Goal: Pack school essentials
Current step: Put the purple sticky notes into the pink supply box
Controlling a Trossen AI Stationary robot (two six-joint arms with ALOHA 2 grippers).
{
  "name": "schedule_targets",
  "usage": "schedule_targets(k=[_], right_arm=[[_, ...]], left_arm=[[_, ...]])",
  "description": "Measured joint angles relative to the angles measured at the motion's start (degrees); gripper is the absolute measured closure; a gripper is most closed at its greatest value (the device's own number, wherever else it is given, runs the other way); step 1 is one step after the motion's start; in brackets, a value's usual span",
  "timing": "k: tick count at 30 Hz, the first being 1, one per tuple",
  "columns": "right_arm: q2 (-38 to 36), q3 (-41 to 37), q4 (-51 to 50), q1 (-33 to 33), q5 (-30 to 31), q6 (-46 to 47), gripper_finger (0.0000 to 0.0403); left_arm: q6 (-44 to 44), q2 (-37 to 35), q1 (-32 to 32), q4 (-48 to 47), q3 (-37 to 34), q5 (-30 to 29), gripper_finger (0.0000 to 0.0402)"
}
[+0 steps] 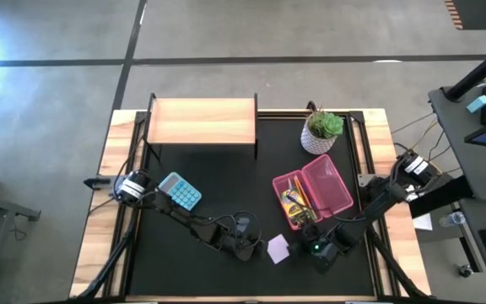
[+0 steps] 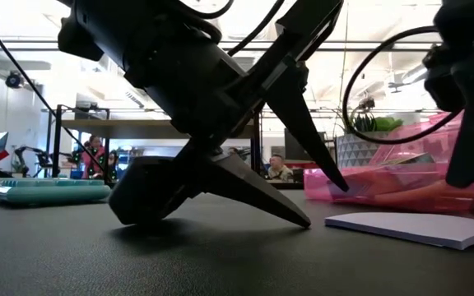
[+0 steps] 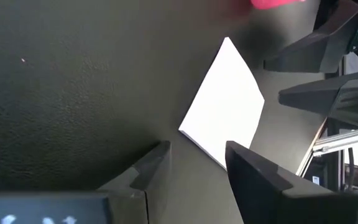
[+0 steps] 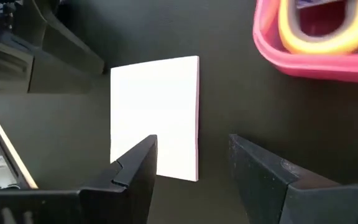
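**Two pincers low at the note pad on the desk**

A pale lilac note pad (image 1: 278,248) lies flat on the black mat of the desk (image 1: 226,186), near the front edge. The left pincer (image 1: 250,247) sits low just to one side of it, its fingers (image 3: 148,171) spread apart, one tip at the pad's edge. The right pincer (image 1: 321,251) is close on the pad's other side, its fingers (image 4: 135,163) also spread, one of them overlapping the pad's edge in the right wrist view. Neither pincer is pinching anything.

Just behind the right pincer stands an open pink case (image 1: 327,181). Yellow-handled scissors (image 4: 319,28) and other small items lie inside it. A potted plant (image 1: 321,131) stands behind the case. A teal calculator (image 1: 180,191) rests near the left arm, and a wooden shelf (image 1: 201,121) stands at the back of the desk.
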Motion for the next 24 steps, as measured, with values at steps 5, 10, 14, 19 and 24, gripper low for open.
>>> schedule_targets(k=[5, 10, 14, 19, 24], right_arm=[[0.01, -0.13, 1.26, -1.01, -1.87, -2.55, 0.0218], [0.15, -0.67, 5.35, -1.67, -3.76, -5.33, 0.0218], [1.79, -0.90, 6.80, -2.19, -5.80, -5.97, 0.0218], [4.71, -0.96, 12.20, -2.66, -7.12, -7.66, 0.0218], [6.16, -0.98, 19.60, -3.44, -8.43, -11.16, 0.0218]], left_arm=[[0.21, 0.00, 0.02, -0.02, -0.02, -0.02, 0.0266], [0.37, 0.04, 0.09, -0.03, -0.04, 0.00, 0.0266], [0.39, 0.04, 0.09, -0.04, -0.07, 0.00, 0.0266], [0.39, 0.04, 0.09, 0.04, -0.22, 0.00, 0.0266], [0.39, 0.04, 0.09, 0.02, -0.26, 0.00, 0.0266]])
